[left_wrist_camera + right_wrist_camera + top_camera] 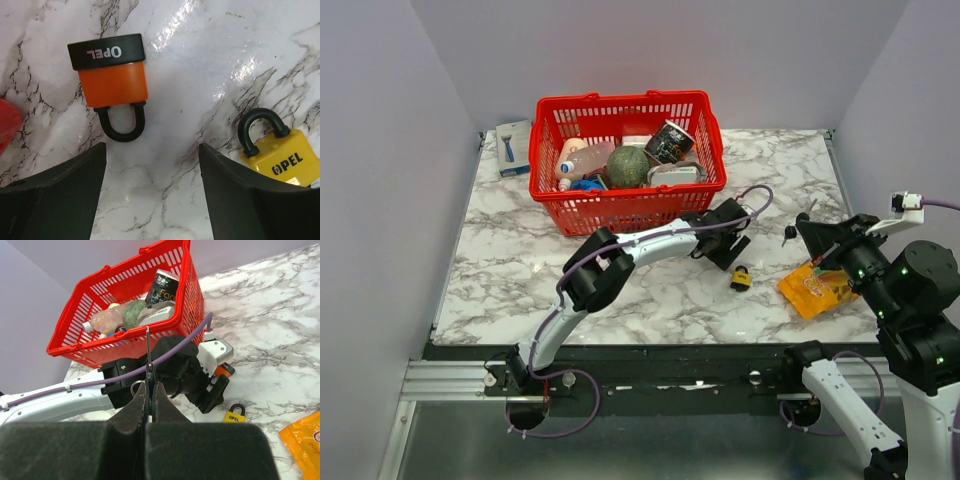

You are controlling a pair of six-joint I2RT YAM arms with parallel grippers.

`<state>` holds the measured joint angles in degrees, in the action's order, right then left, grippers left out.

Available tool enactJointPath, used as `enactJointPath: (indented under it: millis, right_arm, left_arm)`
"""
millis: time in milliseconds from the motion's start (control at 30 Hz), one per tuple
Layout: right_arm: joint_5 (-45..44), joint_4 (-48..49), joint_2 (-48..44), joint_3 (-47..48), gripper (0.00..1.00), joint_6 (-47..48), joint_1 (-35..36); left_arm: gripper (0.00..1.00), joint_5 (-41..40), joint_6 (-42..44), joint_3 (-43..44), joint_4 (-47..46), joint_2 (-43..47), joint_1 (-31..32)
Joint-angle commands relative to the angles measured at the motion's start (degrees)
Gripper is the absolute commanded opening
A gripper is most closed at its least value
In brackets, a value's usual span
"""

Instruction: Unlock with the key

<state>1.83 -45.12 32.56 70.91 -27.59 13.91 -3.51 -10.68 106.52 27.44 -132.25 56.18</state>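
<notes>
1. The right gripper (149, 390) has its fingers pressed together on the key (147, 347). The thin metal blade stands up from the fingertips, its long axis across the fingers, and a small ring hangs at the pinch.
2. The key is held in the air over the right side of the desk (520, 260), with its blade aimed upward.
3. The left gripper (150, 165) is spread wide with nothing between its fingers. It hovers over the middle of the desk, just in front of the basket.
4. The orange padlock (112, 75) lies flat just beyond those fingertips. It has a black band lettered OPEL, and its black shackle points back at the gripper.
5. The yellow padlock (282, 157) lies beside it, apart and tilted. One finger partly hides it in the left wrist view, and its dark shackle points toward the far edge.
6. An orange packet (817, 290) lies near the right edge.
</notes>
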Motion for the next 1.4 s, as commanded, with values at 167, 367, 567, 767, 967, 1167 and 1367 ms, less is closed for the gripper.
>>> enactJointPath:
  millis: [167, 367, 567, 767, 967, 1167, 1367]
  right_arm:
    - [-0.42, -0.49, 0.66, 1.07, 0.01, 0.52, -0.11]
    - [0.02, -0.58, 1.98, 1.42, 0.01, 0.52, -0.20]
    - [1.08, -0.32, 3.13, 1.59, 0.01, 0.35, -0.11]
    - [1.60, -0.14, 3.83, 1.59, 0.01, 0.26, -0.11]
    - [1.95, 0.47, 3.66, 0.54, 0.01, -0.35, -0.11]
    - [2.66, 1.18, 3.48, -0.60, 0.01, -0.62, -0.11]
    - [3.53, 2.32, 3.39, -2.27, 0.01, -0.79, -0.11]
  left_arm:
    - [0.76, 0.52, -1.97, 5.63, 1.65, -5.04, -2.12]
    - [0.64, 1.57, -3.21, 6.33, 1.56, -6.53, -3.36]
    - [0.59, 4.81, -3.30, 6.33, 0.42, -7.59, -3.36]
    - [0.43, 7.37, -2.77, 5.63, -0.46, -7.94, -3.27]
    - [0.28, 6.94, -1.10, -1.04, -1.33, -4.87, -3.01]
    - [0.24, 7.11, 1.10, -15.25, -5.29, 2.51, -2.57]
    - [0.23, 9.64, 4.16, -31.24, -8.10, 12.96, -2.57]
